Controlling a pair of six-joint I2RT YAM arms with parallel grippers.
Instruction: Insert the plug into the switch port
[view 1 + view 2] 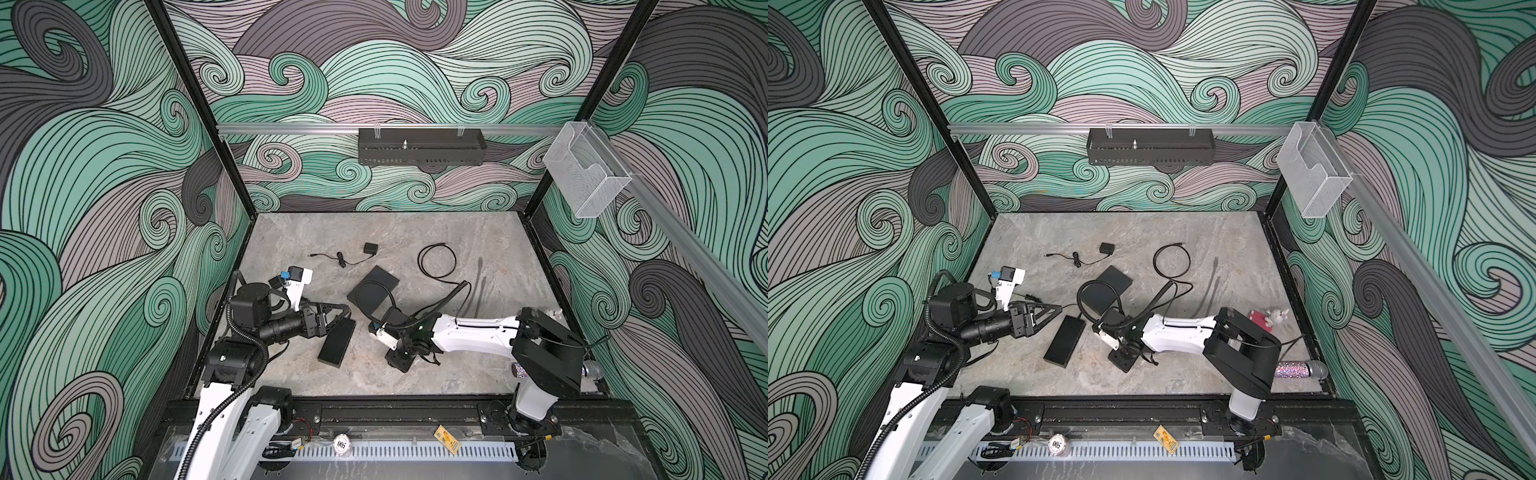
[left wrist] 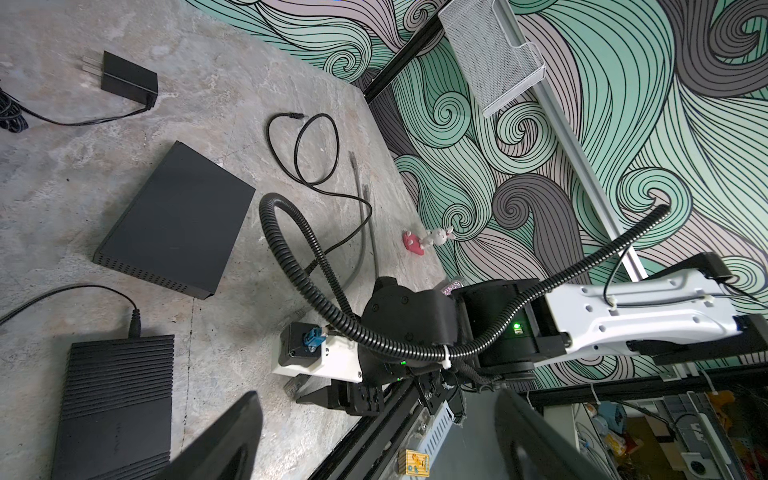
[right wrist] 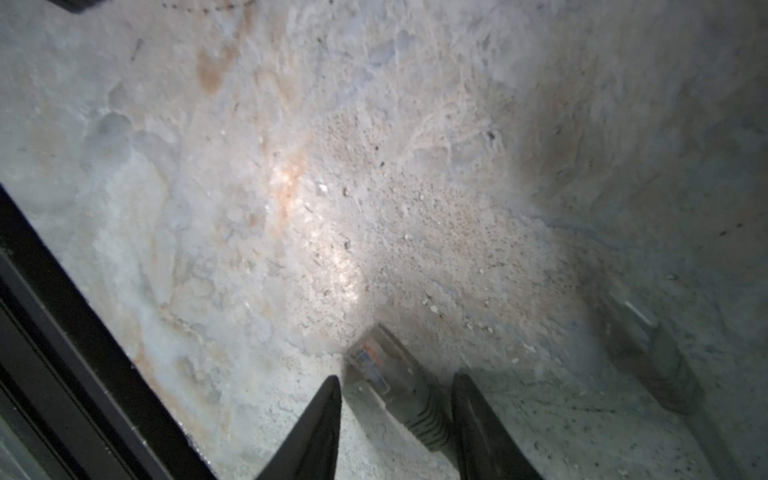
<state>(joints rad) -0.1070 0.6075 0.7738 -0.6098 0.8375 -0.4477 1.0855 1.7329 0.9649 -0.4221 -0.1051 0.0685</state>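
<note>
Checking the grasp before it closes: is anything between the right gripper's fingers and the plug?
Nothing visible. In the right wrist view the plug lies on the table between the open fingers of the right gripper, only bare table in the gaps. A second grey cable end lies outside them.

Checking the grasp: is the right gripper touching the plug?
Cannot tell. Right wrist view: plug lies inside the right gripper, clear of one finger, perhaps meeting the other.

The far strip of the table (image 1: pixel 395 226) is lying open. In the middle, the flat black box (image 1: pixel 373 291), the adapter (image 1: pixel 370 248) and the looped black cable (image 1: pixel 436 259) are blocking passage. Between the switch (image 1: pixel 337 343) and the right gripper (image 1: pixel 398 361) a narrow lane is lying free.
</note>
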